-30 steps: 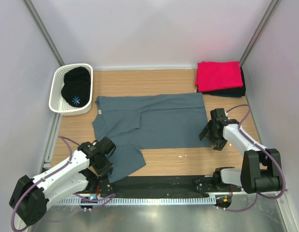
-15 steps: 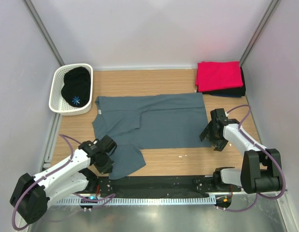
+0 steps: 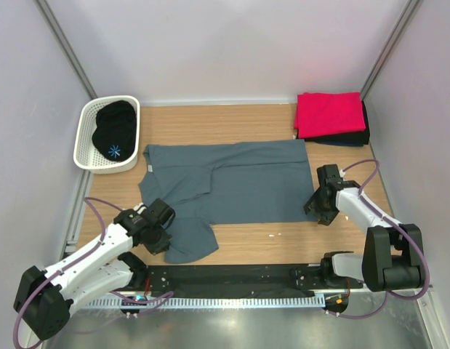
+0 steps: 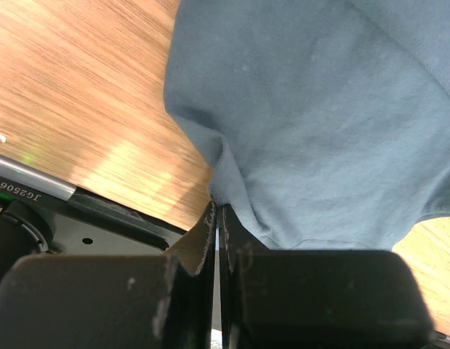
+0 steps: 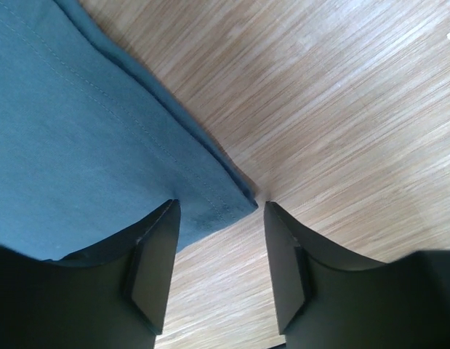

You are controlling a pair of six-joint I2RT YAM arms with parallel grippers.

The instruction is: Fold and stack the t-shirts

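Note:
A slate blue-grey t-shirt [image 3: 239, 182] lies spread flat across the middle of the table. My left gripper [image 3: 159, 236] is at its near left sleeve, shut with a pinch of the cloth [image 4: 297, 131] at the jaw tips [image 4: 216, 209]. My right gripper [image 3: 318, 209] is at the shirt's near right corner. It stands open, its fingers either side of the hemmed corner [image 5: 210, 196] and down near the wood. A folded red t-shirt [image 3: 328, 113] rests on folded dark t-shirts [image 3: 352, 137] at the back right.
A white perforated basket [image 3: 85, 153] at the back left holds a black cloth item [image 3: 115, 131]. Bare wood shows in front of the shirt [image 3: 275, 240]. A black rail [image 3: 232, 276] runs along the near edge. Grey walls close in both sides.
The left jaws have shut on the sleeve and shifted slightly away from the near edge, bunching the cloth. The right jaws have narrowed around the shirt's corner.

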